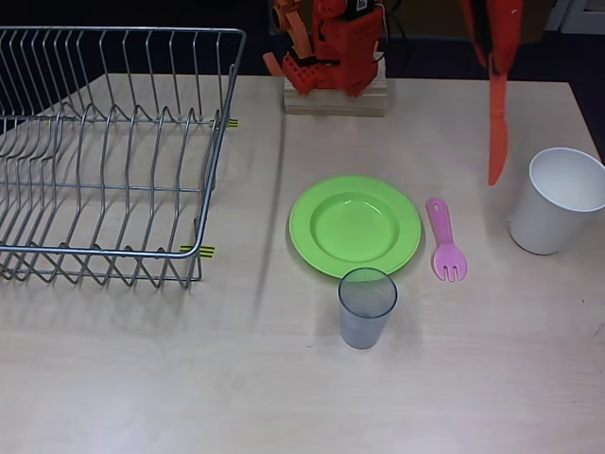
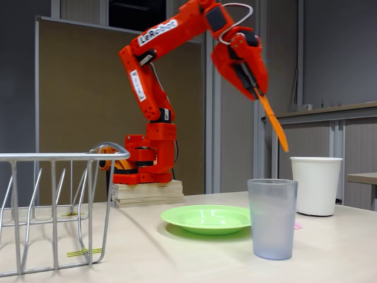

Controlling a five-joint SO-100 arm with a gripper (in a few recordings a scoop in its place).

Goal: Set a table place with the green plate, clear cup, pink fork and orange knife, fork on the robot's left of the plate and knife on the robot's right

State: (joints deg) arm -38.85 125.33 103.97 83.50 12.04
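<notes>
- While my fingers (image 2: 254, 88) are raised high over the worktop (image 1: 284, 397), they are clenched around the top end of the orange knife (image 2: 274, 125), which hangs slanting downward, its tip in the air beside the white cup (image 2: 317, 184).
- In the overhead view, the orange knife (image 1: 497, 132) shows as a narrow strip pointing down the picture, its lower end just left of the white cup (image 1: 558, 200) and not touching it.
- The green plate (image 1: 354, 227) lies flat near the middle of the worktop.
- The pink fork (image 1: 444, 241) lies on the worktop just right of the plate in the overhead view, tines toward the bottom of the picture, handle toward my base.
- The clear cup (image 1: 366, 307) stands upright just below the plate in the overhead view, close to its rim; in the fixed view, the clear cup (image 2: 271, 219) is nearest the camera, in front of the green plate (image 2: 206, 219).
- A wire dish rack (image 1: 104, 156) sits at the left of the worktop, well apart from the plate.
- My base (image 1: 333, 52) stands on a wooden block (image 1: 336, 97) at the far edge.
</notes>
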